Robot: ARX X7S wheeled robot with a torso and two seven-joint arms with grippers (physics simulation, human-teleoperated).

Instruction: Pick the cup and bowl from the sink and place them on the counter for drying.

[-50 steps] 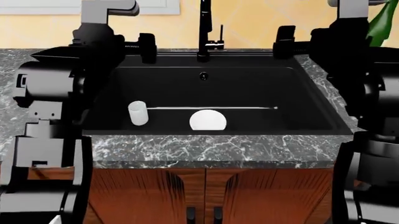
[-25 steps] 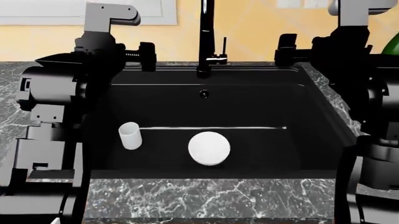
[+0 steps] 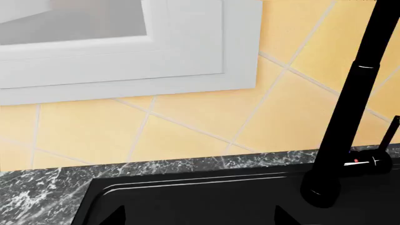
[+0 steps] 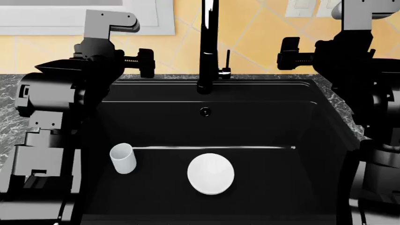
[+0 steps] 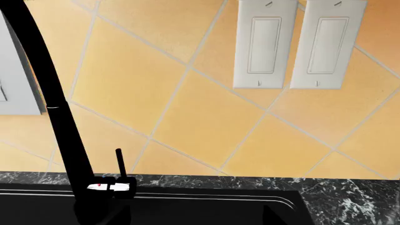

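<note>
the cup (image 4: 123, 158) stands up in the sink (image 4: 250, 126) near the left wall, and the bowl (image 4: 211, 173) lies just to its right, not touching it. the tall black faucet (image 4: 207, 42) stands at the back edge by the counter (image 3: 37, 192), with yellow tiles, a white window frame (image 3: 125, 70) and two white switches (image 5: 300, 42) behind; no words show anywhere. the left gripper (image 4: 147, 61) and the right gripper (image 4: 289, 51) hang high over the back corners, holding nothing, and i cannot tell if they are open or closed.

Black faucet (image 3: 350, 117) at sink (image 3: 206, 201) rear rim, marble counter (image 3: 37, 192), yellow tiles behind.
</note>
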